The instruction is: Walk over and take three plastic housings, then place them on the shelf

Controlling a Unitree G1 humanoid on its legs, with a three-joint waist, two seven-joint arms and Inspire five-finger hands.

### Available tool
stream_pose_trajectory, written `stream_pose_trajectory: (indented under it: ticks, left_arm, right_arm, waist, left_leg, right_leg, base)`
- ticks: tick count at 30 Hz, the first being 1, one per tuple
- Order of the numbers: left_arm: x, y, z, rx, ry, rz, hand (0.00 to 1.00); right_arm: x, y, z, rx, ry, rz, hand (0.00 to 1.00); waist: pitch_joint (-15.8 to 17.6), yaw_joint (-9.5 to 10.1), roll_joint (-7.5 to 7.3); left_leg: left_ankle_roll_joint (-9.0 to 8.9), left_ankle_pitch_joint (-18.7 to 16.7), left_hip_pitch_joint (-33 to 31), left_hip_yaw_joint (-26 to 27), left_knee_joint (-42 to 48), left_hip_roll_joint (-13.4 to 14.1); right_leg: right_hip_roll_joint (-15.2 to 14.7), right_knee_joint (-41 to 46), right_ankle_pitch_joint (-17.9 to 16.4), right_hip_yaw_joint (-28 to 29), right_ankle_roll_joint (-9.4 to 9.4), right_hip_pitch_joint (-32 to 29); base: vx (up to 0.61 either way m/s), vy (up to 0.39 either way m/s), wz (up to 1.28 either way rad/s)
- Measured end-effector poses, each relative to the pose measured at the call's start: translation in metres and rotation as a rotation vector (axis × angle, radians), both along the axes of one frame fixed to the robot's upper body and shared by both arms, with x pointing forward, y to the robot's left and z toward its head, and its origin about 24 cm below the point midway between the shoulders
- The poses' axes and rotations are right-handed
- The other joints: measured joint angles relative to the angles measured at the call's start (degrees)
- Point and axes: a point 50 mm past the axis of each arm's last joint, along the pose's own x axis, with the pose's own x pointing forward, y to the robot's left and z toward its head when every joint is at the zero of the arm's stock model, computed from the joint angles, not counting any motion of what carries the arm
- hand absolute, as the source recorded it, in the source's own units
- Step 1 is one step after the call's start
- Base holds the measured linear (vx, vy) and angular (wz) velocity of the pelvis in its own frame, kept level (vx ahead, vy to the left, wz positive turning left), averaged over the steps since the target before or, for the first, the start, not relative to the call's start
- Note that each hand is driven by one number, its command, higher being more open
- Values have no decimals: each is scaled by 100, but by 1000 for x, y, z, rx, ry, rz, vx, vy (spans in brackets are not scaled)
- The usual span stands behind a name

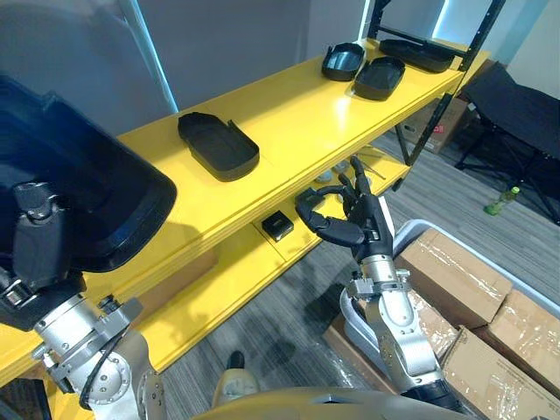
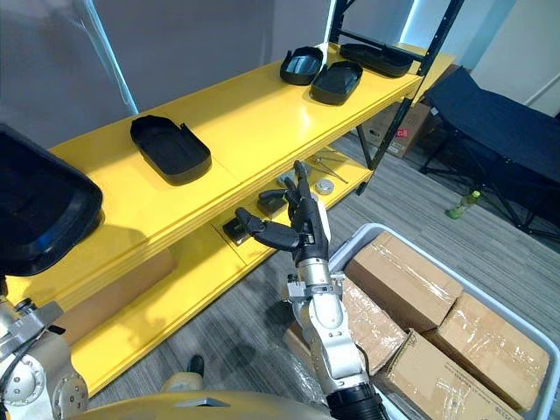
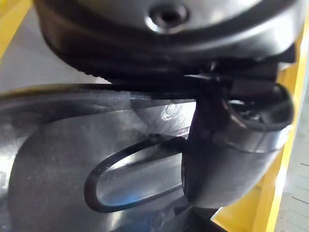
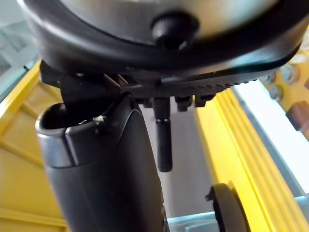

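**Yellow shelf** (image 1: 297,114): a two-tier unit that runs diagonally from the near left to the far right. Its top board carries the plastic housings. Its lower board (image 1: 227,280) lies beneath.

**Folding cot** (image 2: 490,114): black, standing on the carpet beyond the shelf's far end.

**Grey bin** (image 2: 372,229): on the floor at the near right, holding taped cardboard boxes (image 2: 398,280) packed side by side.

**Held housing** (image 1: 87,184): a black tray-like shell, raised at the near left over the near end of the top board, with its hollow side toward the camera. The left hand (image 1: 37,249) grasps it at the lower rim. The left wrist view shows the thumb (image 3: 227,145) pressed against the shell's glossy inner face.

**Middle housing** (image 1: 219,146): lies hollow side up near the middle of the top board, well apart from the others.

**Far housings**: two lie just beside each other (image 1: 343,61) (image 1: 379,78). A longer one (image 1: 418,54) is behind them at the far end.

**Right hand** (image 2: 308,232): released and holding nothing, with index finger bent and thumb spread. It hangs in the air in front of the lower board's edge.

**Small black box** (image 1: 277,226): on the lower board, near the right hand's thumb.

**Green bottle** (image 1: 502,202): on the carpet near the cot.
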Motion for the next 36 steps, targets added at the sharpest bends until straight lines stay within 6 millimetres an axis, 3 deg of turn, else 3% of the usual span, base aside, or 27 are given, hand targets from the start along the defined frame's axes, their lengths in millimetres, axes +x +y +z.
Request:
stream_pose_trajectory:
  ticks: [3,5,7,9,11,12,14,19,22,24,26,27,28,29,30,31,32,34,36]
  left_arm:
    - [8,-12,-3,13,15,-102,0]
    - [12,-18,-6,23,27,-154,0]
    - [15,-21,-8,12,41,-174,0]
    - [16,-23,-10,7,45,-193,0]
    - [18,-28,-10,7,37,-251,0]
    - [18,-31,-11,12,45,-271,0]
    - [17,-30,-13,10,58,-270,0]
    - [9,-25,-23,-39,106,-242,0]
    - [15,-26,-25,-52,109,-241,0]
    - [17,-25,-23,-60,96,-230,0]
    - [17,-20,-20,-36,91,-206,0]
    - [18,-20,-19,-23,90,-196,0]
    - [19,-20,-16,7,84,-189,0]
    - [20,-18,-12,52,82,-176,0]
    - [21,-16,-10,73,79,-167,0]
    - [24,-15,-4,105,57,-160,0]
    - [29,-15,3,122,23,-155,0]
    - [35,-17,11,127,-24,-163,0]
    - [40,-20,17,114,-67,-162,0]
  right_arm:
    - [0,-3,-1,-3,4,-25,100]
    - [0,-7,0,-13,-3,-23,100]
    - [1,-8,0,-21,-6,-4,100]
    - [0,-11,0,-24,-6,23,100]
    - [-4,-20,0,-34,-19,11,100]
    - [-8,-28,-1,-40,-20,-18,100]
    - [-10,-34,-2,-47,-18,-34,100]
    - [-5,-29,10,-39,-102,-36,100]
    - [3,-21,20,-4,-138,-97,100]
    - [5,-18,21,39,-140,-147,100]
    - [4,-16,21,76,-134,-184,100]
    - [4,-15,21,79,-140,-185,100]
    - [4,-16,22,78,-146,-184,100]
    - [3,-14,22,80,-150,-172,100]
    - [3,-14,23,80,-158,-167,100]
    - [2,-10,26,92,-196,-148,100]
    - [1,-8,31,68,-241,-141,100]
    - [1,-9,39,49,-288,-143,100]
    - [-2,-15,60,38,-401,-165,100]
  waist:
    - [44,-2,-27]
    - [120,0,90]
    - [196,5,177]
    - [231,-45,195]
    - [331,-144,180]
    - [381,-166,234]
    - [398,-145,240]
    - [426,-82,240]
    - [513,-32,162]
    - [547,44,106]
    - [512,79,-44]
    - [510,76,-44]
    - [509,62,-32]
    - [510,18,-44]
    - [503,-11,-40]
    - [502,-94,-34]
    - [498,-170,-40]
    - [501,-197,-32]
    - [444,-349,-62]
  left_leg:
    - [-80,141,-4,-315,-86,-36]
    - [-75,270,-116,-556,-85,-19]
    - [30,426,-186,-476,-85,-17]
    - [321,690,-283,12,-97,-32]
    - [791,1041,-389,699,-171,-62]
    - [980,854,-399,973,-185,-2]
    - [932,805,-401,980,-150,4]
    - [572,451,-740,1117,575,-44]
    - [458,-114,-1086,1143,1516,-145]
    - [505,-519,-1180,1158,2057,-224]
    - [602,-982,-1140,1246,2305,-470]
    - [628,-1025,-1127,1241,2305,-537]
    - [703,-1063,-1046,1213,2193,-640]
    - [753,-1058,-821,1170,1927,-749]
    - [806,-1026,-693,1113,1768,-769]
    - [946,-939,-515,954,1501,-758]
    - [992,-879,-346,771,1270,-761]
    - [977,-803,-139,588,1011,-769]
    - [911,-676,-44,183,809,-837]
  right_leg:
    - [7,440,-367,52,-49,-46]
    - [25,658,-497,-184,-69,-40]
    - [37,781,-598,-233,-149,-41]
    - [28,840,-715,-478,-237,19]
    - [40,863,-838,-835,-284,92]
    - [45,987,-998,-1079,-241,185]
    - [-8,1159,-1108,-1127,-237,186]
    - [-316,1601,-1240,-967,-215,-78]
    - [-570,1780,-1274,-910,-35,-46]
    - [-696,1768,-1273,-896,51,119]
    - [-924,1678,-1177,-946,33,368]
    - [-1011,1842,-1060,-862,-151,295]
    - [-1181,2440,-699,-535,-745,-30]
    - [-1259,3028,-117,10,-1246,-421]
    - [-1239,3263,74,338,-1166,-594]
    - [-980,3597,-241,789,-910,-855]
    - [-608,3552,-662,976,-827,-1006]
    - [-85,2950,-952,1148,-829,-1112]
    - [667,1565,-883,1636,-809,-1317]
  base:
    - [9,-83,65]
    - [10,-94,52]
    - [-27,-60,47]
    - [-65,-40,63]
    - [-130,-28,97]
    - [-148,-17,92]
    - [-99,-22,35]
    - [19,30,-10]
    - [84,106,-2]
    - [146,192,-1]
    - [197,228,12]
    - [214,255,24]
    - [212,264,28]
    - [215,278,27]
    - [249,196,33]
    - [271,113,55]
    - [325,94,70]
    - [239,50,66]
    - [246,-51,105]
